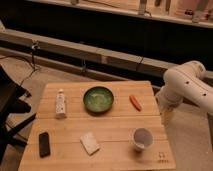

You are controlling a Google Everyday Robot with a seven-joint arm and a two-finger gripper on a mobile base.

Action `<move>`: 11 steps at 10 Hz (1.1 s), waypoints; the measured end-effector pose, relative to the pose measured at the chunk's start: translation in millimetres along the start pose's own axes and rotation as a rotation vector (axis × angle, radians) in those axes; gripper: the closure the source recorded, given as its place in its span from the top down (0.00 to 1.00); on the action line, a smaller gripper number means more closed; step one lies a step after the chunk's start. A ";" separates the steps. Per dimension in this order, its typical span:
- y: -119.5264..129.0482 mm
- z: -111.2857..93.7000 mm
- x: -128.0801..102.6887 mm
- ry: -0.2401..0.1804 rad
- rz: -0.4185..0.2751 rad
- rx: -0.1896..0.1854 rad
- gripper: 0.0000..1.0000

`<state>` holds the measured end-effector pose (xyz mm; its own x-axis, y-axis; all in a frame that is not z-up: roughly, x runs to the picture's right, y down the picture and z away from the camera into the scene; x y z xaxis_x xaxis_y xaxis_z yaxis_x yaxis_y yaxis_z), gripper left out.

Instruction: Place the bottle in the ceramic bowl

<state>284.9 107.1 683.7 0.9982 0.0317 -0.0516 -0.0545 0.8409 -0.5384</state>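
Note:
The small white bottle (60, 103) lies on the left part of the wooden table (115, 127), cap end toward the back. The green ceramic bowl (98, 99) sits at the table's back middle, to the right of the bottle with a gap between them. My white arm (187, 87) hangs over the table's right edge, far from both. The gripper (167, 118) points down beside the table's right edge, higher than the white cup.
An orange carrot-like item (135, 102) lies right of the bowl. A white cup (142, 138) stands at the front right. A white sponge-like block (90, 143) lies front middle, a black phone-like slab (44, 144) front left. Dark furniture (10, 107) stands left of the table.

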 end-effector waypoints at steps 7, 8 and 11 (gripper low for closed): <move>0.0 0.0 0.0 0.000 0.000 0.000 0.80; 0.0 0.0 -0.1 0.000 0.000 0.000 0.80; -1.8 -0.4 -17.1 -0.006 -0.005 -0.008 0.80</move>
<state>268.0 104.8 685.2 0.9986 0.0306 -0.0436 -0.0494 0.8367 -0.5455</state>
